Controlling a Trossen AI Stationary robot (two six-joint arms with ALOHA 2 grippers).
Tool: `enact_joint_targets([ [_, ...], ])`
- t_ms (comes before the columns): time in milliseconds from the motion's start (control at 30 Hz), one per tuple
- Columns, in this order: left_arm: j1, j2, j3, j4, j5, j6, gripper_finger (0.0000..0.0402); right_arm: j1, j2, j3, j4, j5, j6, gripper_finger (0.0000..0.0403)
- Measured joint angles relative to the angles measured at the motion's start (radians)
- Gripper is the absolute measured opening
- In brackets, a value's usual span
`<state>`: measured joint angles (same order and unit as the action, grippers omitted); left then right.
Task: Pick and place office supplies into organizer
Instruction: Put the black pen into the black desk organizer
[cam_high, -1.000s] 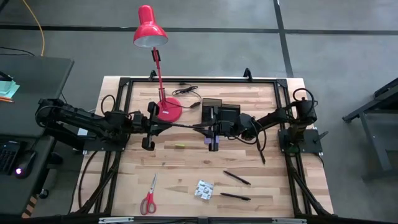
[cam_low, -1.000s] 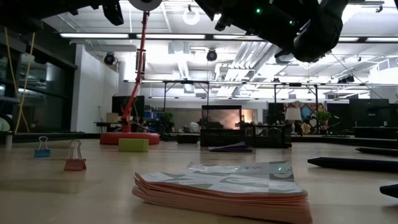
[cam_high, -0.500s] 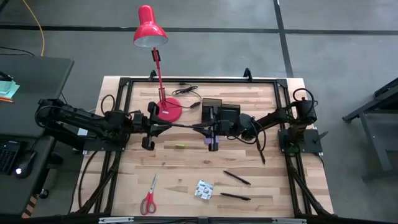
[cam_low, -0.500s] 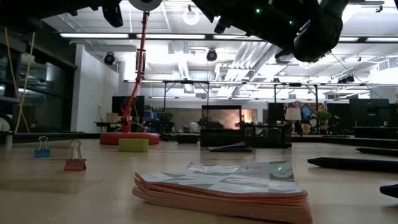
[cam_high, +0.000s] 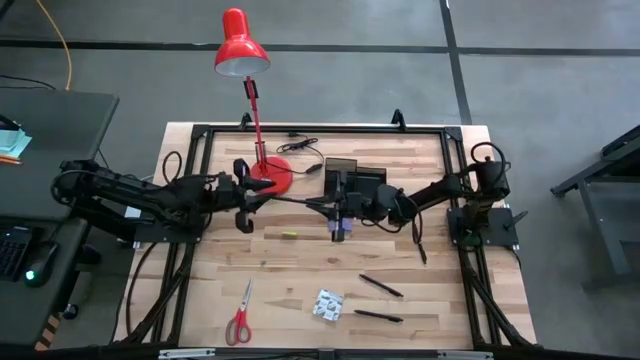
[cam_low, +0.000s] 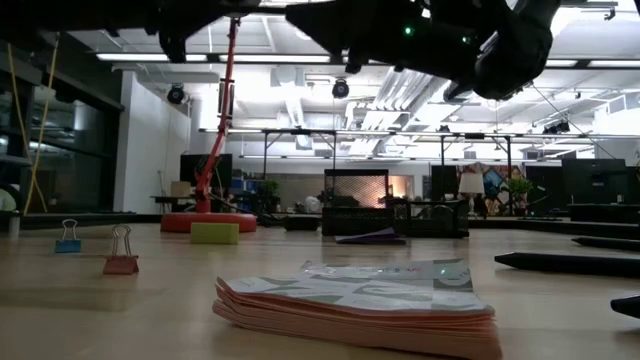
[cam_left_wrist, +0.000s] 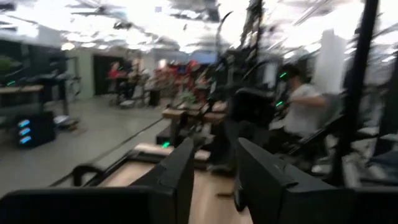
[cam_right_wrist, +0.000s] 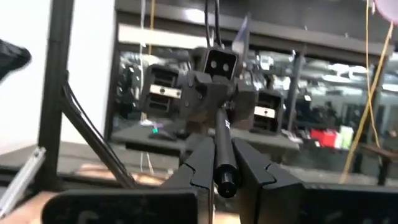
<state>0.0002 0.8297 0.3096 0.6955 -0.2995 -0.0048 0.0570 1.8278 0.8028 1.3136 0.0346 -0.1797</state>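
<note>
My right gripper (cam_high: 338, 207) hovers over the table's middle, just near of the black organizer (cam_high: 356, 180), and is shut on a thin black pen (cam_right_wrist: 221, 146). The pen points toward my left gripper (cam_high: 243, 194), which is open (cam_left_wrist: 214, 152) beside the red lamp base; I cannot tell whether the pen's free end touches it. A purple notepad (cam_high: 341, 233) lies flat below the right gripper. Red-handled scissors (cam_high: 238, 318), a patterned packet (cam_high: 327, 304) and two pens (cam_high: 380, 286) lie on the near part of the table. A tiny yellow piece (cam_high: 288, 234) lies near the middle. My right gripper pinches the black pen between its two fingers (cam_right_wrist: 200, 163), near the pen's capped rear end (cam_right_wrist: 225, 179). The fingers come level from the table's right and lie along the pen. The pen is lifted clear and stays level, its free end (cam_high: 268, 199) reaching toward the left gripper.
A red desk lamp stands on its base (cam_high: 270, 176) at the far left, with its cord (cam_high: 305, 150) beside it. Binder clips (cam_low: 120, 256) sit on the left of the low view. A third pen (cam_high: 420, 243) lies under the right arm. A black frame (cam_high: 190, 135) rims the table.
My left gripper has moved a little toward the table's far edge and turned about its wrist, opening. My right arm has shifted slightly, still holding the pen level. The things on the table have not moved.
</note>
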Motion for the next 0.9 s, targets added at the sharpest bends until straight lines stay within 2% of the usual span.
enact_joint_targets([
  [200, 0.000, -0.016, 0.000, -0.141, -0.146, -0.011, 0.0166, 0.007, -0.006, 0.000, -0.076, 0.112, 0.003, 0.0018],
  [367, 0.000, -0.040, 0.000, -0.181, -0.248, 0.015, 0.0202, 0.023, -0.046, 0.000, -0.177, 0.276, -0.023, 0.0019],
  [500, 0.000, -0.052, 0.000, -0.221, -0.252, 0.011, 0.0219, 0.037, -0.132, 0.000, -0.337, 0.418, -0.039, 0.0018],
  [600, 0.000, -0.052, 0.000, -0.271, -0.252, -0.001, 0.0226, 0.044, -0.230, 0.000, -0.521, 0.497, -0.005, 0.0018],
  [800, 0.000, -0.051, 0.000, -0.348, -0.252, -0.053, 0.0230, 0.029, -0.439, 0.000, -0.868, 0.561, 0.132, 0.0017],
  [900, 0.000, -0.050, 0.000, -0.363, -0.252, -0.056, 0.0230, -0.011, -0.530, 0.000, -1.014, 0.526, 0.208, 0.0017],
])
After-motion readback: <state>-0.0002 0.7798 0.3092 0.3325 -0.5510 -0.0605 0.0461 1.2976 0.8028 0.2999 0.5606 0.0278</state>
